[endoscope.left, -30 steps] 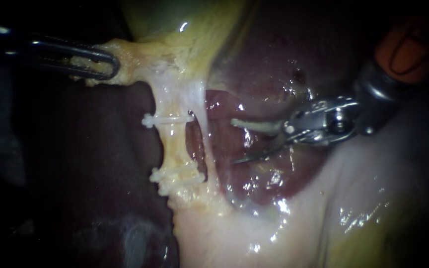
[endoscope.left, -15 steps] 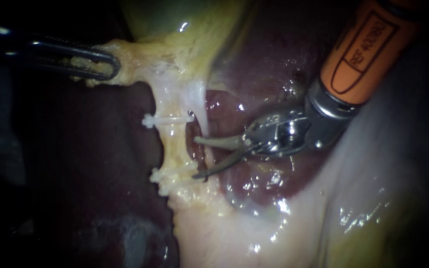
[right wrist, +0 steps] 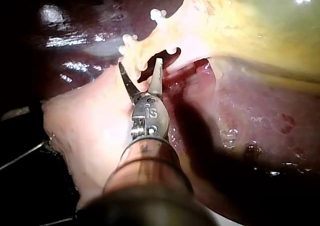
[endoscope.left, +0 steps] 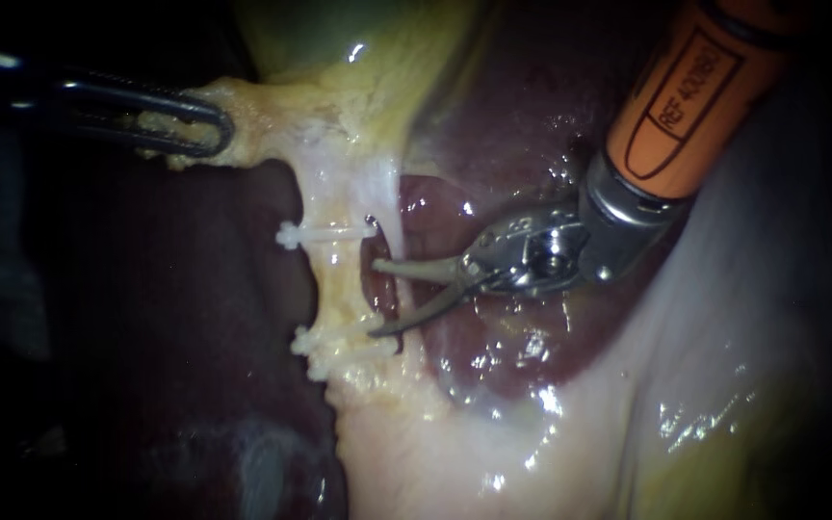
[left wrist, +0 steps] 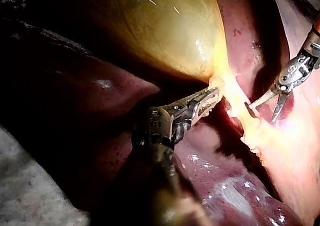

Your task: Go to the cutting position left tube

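Your left instrument [endoscope.left: 185, 125] has not budged: its claw is clenched on the gallbladder [endoscope.left: 368, 39] at its neck, keeping the left tube [endoscope.left: 339, 284] stretched between its clips [endoscope.left: 325, 232]. Your right instrument [endoscope.left: 374, 297] has come in from over the liver [endoscope.left: 493, 144] within the last second, so the approach looks nearly done. Its claw is open and empty, tips just at the tube's right edge between the clips, and the tube is not yet clearly between the blades.
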`<state>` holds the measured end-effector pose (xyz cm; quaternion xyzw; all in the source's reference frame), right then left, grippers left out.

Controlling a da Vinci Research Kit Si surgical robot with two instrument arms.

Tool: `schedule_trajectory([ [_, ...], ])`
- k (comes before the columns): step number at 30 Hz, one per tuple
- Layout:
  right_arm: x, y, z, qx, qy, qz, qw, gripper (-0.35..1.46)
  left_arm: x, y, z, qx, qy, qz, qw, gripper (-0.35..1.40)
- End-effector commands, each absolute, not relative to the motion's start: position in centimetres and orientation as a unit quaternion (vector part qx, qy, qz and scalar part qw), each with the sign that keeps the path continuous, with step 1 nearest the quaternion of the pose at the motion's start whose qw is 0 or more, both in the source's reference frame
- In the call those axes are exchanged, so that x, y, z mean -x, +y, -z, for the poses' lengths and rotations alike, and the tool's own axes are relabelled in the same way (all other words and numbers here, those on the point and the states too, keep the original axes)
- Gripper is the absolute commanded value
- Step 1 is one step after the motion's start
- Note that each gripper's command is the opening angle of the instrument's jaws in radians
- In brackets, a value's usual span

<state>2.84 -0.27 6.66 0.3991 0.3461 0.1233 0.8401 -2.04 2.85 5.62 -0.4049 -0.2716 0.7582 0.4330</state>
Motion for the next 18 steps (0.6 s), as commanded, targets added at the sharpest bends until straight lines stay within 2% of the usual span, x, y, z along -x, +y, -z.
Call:
schedule_trajectory([
  [1, -2.84, -0.28, -6.69, -0.399, 0.345, -0.123, 0.841, 1.41, 2.04, 2.85, -5.62, 0.405, -0.271, -0.758, 0.433, -0.35],
  [18, -2.84, -0.27, -7.08, -0.394, 0.342, -0.128, 0.843, 1.41, 2.07, 2.83, -5.6, 0.405, -0.271, -0.759, 0.431, -0.35],
])
